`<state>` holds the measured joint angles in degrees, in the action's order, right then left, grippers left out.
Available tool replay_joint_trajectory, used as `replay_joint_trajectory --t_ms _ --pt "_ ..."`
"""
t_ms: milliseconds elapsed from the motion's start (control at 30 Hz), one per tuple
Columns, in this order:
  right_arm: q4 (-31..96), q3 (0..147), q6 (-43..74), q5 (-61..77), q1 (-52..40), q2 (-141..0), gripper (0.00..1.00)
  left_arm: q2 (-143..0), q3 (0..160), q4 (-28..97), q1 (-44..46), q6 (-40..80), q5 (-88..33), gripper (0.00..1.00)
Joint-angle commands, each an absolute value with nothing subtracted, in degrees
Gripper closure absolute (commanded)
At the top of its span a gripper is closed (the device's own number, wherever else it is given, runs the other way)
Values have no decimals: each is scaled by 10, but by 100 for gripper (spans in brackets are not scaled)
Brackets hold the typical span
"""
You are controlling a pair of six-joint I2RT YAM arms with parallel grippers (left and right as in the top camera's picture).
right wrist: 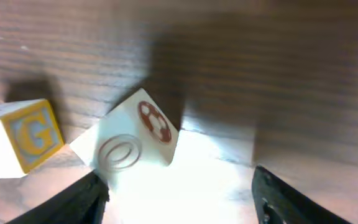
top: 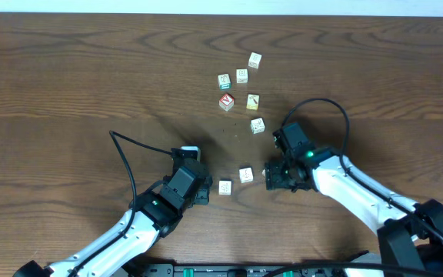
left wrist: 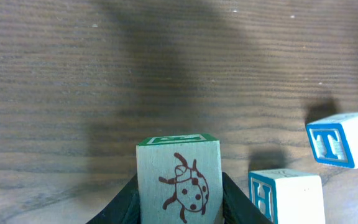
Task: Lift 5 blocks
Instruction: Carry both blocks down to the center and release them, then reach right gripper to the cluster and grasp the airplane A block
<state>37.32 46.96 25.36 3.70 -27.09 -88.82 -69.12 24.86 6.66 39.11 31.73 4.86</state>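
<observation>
- The left arm (top: 141, 215) reaches up from the lower left of the overhead frame over the brown wooden worktop (top: 68, 77).
- The left jaws are closed partway on the ladybug block (left wrist: 179, 180). At the bottom centre of the left wrist frame this pale cube sits upright between the two dark tips, which press on its sides. It has a green-edged top and a brown ladybug on its front face.
- To its right in the same frame, at the lower right, stands the H block (left wrist: 284, 196), white with a blue letter. The T block (left wrist: 340, 140) lies above and to the right of it, slightly turned. Both are on the worktop, apart from the held cube.
- In the overhead frame two pale cubes (top: 224, 186) (top: 246, 175) lie on the worktop at lower centre, between the two arms.
- Above them, in the upper middle, is a loose cluster of four pale blocks (top: 224, 81) (top: 241, 75) (top: 254, 60) (top: 258, 125), the red-faced block (top: 226, 101) and the yellowish block (top: 253, 101).
- In the right wrist frame the G block (right wrist: 27, 134), with a yellow face, is at the left edge. The ball block (right wrist: 132, 140) is left of centre, turned corner-on.
- The right jaws stand wide apart and hold nothing. Their tips are in the frame's lower corners, and the ball block lies free just ahead of the left tip.
- The right arm (top: 352, 188) enters from the lower right of the overhead frame.
</observation>
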Motion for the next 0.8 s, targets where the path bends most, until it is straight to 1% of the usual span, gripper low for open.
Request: replay_joint_trajectory --t_ms 0,167,267,367,400,467,633,767 --pt "402 542 214 4 -246 -851 27 -693 246 72 394 321 34 91" --pt "449 625 171 27 -205 -841 19 -693 246 84 413 331 34 91" --pt "431 643 149 47 -182 -847 17 -693 246 90 436 351 34 91" --pt "411 651 128 67 -164 -872 11 -694 246 89 461 365 38 91" --pt "411 658 126 68 -160 -886 11 -695 246 89 467 371 44 91" --pt "410 681 115 71 -156 -926 10 -700 246 89 475 383 53 87" --pt "419 772 87 99 -157 -1032 9 -728 246 88 475 401 62 87" --pt "449 859 84 113 -166 -1116 12 -754 246 74 475 421 69 87"
